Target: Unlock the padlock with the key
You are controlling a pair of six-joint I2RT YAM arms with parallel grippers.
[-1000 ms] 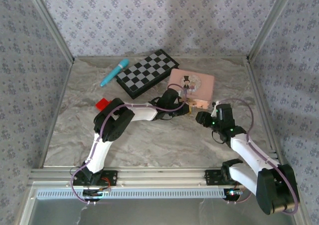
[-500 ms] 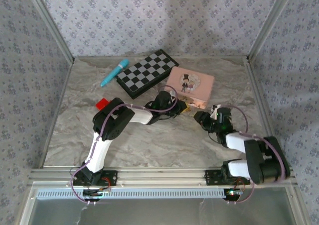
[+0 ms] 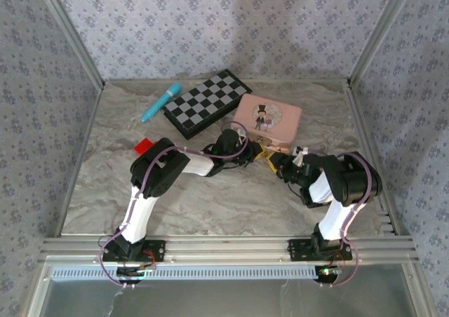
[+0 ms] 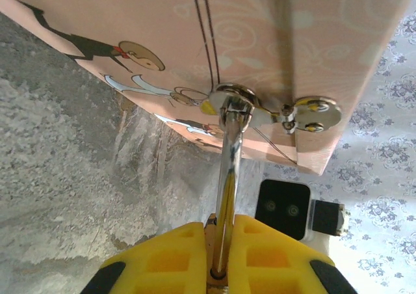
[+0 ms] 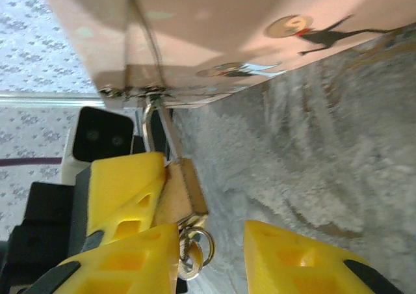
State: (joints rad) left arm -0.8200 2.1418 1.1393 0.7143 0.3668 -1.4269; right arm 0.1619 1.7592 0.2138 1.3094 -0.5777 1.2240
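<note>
Shiny brass-gold metal padlock (image 5: 184,190), glossy pink tin (image 4: 292,34), rough table (image 5: 305,144).

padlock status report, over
left claw shut on padlock. padlock hung on tin. right claw open beside key. nothing blocking.

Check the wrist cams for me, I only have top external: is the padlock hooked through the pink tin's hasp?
Observer: Yes. The right wrist view shows the padlock with its shackle through the hasp on the pink tin.
Operator: Who's holding it?
Observer: The left end effector, shut on the padlock body. The shackle rises from between its fingers.
Operator: Key?
Observer: A key ring hangs under the padlock. It sits inside the open right end effector, close to one side, not gripped.
</note>
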